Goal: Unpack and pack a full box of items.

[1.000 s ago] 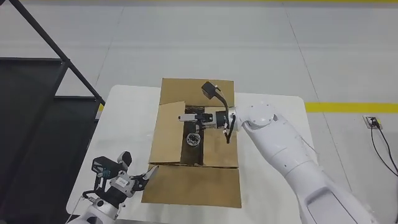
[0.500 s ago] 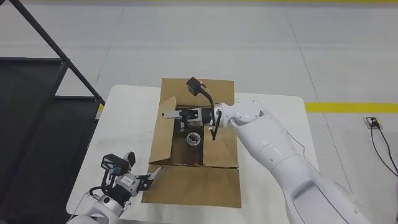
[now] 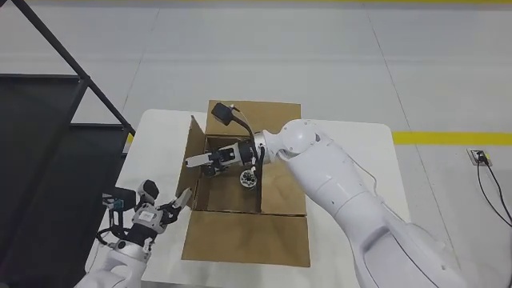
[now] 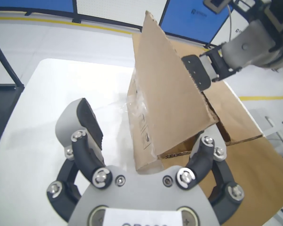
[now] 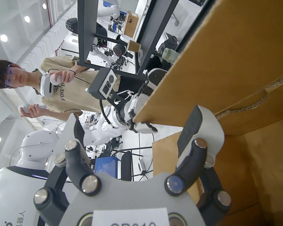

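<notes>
A brown cardboard box [image 3: 282, 192] stands open in the middle of the white table [image 3: 160, 144]. Its left flap [image 3: 194, 132] stands nearly upright. My right gripper [image 3: 192, 162] reaches across the box from the right, open, with one finger [image 5: 195, 128] against the flap's inner face [image 5: 226, 59]. A light round item [image 3: 248, 178] lies inside the box. My left gripper [image 3: 174, 204] is open at the box's near left corner, and the upright flap [image 4: 165, 90] rises just beyond its fingers [image 4: 89, 123]. The right gripper's pad [image 4: 198, 74] shows behind that flap.
The box's near flap [image 3: 248, 240] and far flap [image 3: 272, 114] lie flat outward on the table. A black metal frame [image 3: 48, 128] stands close beside the table's left edge. Bare tabletop lies left of the box [image 4: 61, 90].
My right gripper has swept left across the box, swinging the left flap from folded over the opening to upright. My left gripper has shifted left along the table's front.
</notes>
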Controlling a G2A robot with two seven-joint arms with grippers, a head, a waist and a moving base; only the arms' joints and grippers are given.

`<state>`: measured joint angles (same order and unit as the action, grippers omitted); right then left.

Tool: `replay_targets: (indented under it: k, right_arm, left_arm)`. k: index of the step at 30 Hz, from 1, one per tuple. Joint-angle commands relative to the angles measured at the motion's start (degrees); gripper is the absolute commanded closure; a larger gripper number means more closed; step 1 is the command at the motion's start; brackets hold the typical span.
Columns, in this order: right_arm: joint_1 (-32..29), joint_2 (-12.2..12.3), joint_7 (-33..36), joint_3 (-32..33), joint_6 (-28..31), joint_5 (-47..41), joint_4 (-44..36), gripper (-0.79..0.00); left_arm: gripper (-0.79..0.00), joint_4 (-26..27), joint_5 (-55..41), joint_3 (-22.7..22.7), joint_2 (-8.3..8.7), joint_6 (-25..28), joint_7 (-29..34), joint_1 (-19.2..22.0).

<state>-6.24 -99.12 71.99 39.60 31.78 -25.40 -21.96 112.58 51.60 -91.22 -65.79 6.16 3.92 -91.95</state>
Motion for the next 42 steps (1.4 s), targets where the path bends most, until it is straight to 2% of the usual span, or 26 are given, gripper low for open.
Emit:
replay_targets:
  k: [1,8,18,25,32,42]
  right_arm:
    - [0.4,-0.1,0.0,0.1,0.5,0.2,0.8,-0.785]
    - [0.5,2.0,-3.2,2.5,3.7,0.4,2.3,-0.785]
    - [-3.2,7.8,-4.5,7.6,5.0,-1.1,-0.6,-0.785]
    - [-6.7,11.4,-4.4,10.4,4.9,-0.8,-6.1,-0.785]
    - [-9.7,13.7,-3.6,12.3,4.1,0.0,-11.1,-0.785]
    - [-11.2,15.3,-2.3,13.8,2.8,-0.1,-13.9,-0.785]
  left_arm:
    - [-0.785,-0.5,-0.7,-1.1,-0.01,0.0,-0.6,-0.9]
    - [-0.785,-3.8,-2.2,-4.0,-0.07,-0.9,-0.3,-3.0]
    - [-0.785,-12.7,-3.6,-1.9,-0.49,-3.0,2.3,2.2]
    - [-0.785,-15.5,-2.5,-0.4,-0.75,-3.3,2.2,4.1]
    - [-0.785,-10.3,-4.2,-3.3,-0.77,-2.4,-0.3,0.1]
    - [-0.785,-0.2,-4.8,-6.7,-0.92,-1.3,-2.7,-6.6]
